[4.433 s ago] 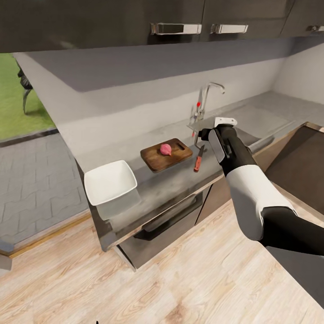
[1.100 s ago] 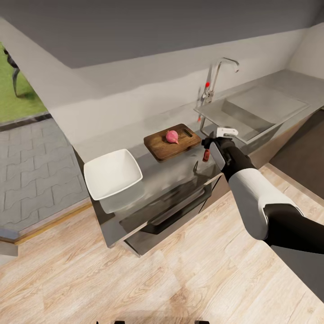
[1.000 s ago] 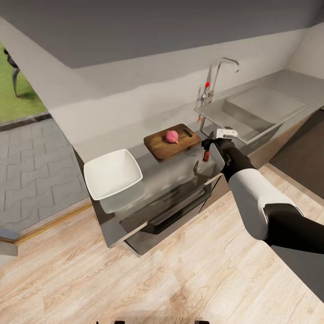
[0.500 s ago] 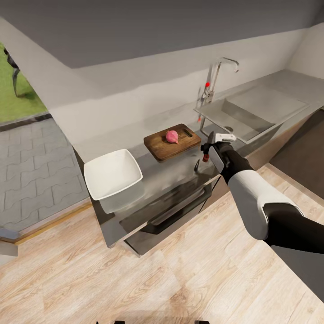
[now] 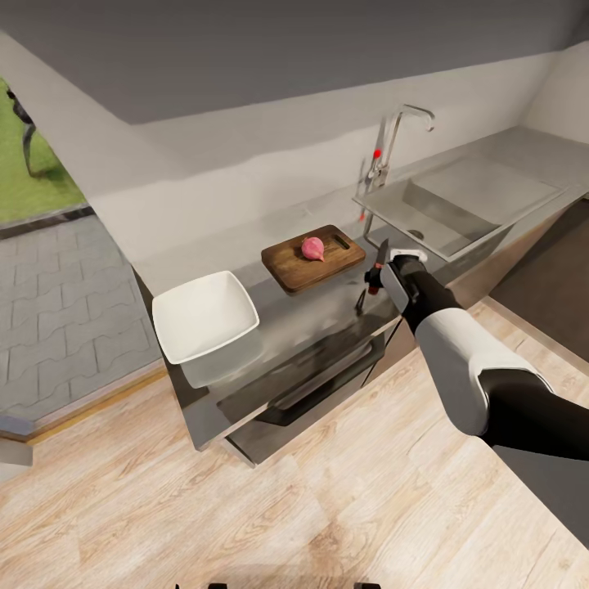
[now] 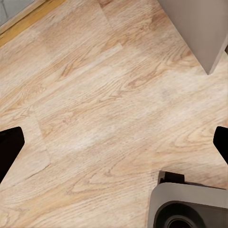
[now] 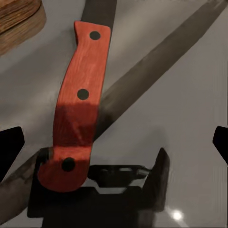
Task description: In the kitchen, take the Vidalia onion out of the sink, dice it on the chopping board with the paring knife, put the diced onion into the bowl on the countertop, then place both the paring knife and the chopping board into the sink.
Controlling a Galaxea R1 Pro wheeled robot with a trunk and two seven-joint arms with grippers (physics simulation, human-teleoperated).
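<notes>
Our right claw is open over the red handle of the knife, which lies on the desk at about 4 o'clock from the board. The onion sits on the board, the bowl at the board's 8 o'clock, the sink at its 2 o'clock. Our left claw is spread wide above the floor.

Pale wood-plank floor, grey paved patio and grass outside.

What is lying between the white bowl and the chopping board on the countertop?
Nothing: the head view shows bare grey countertop between the bowl and the chopping board.
</notes>
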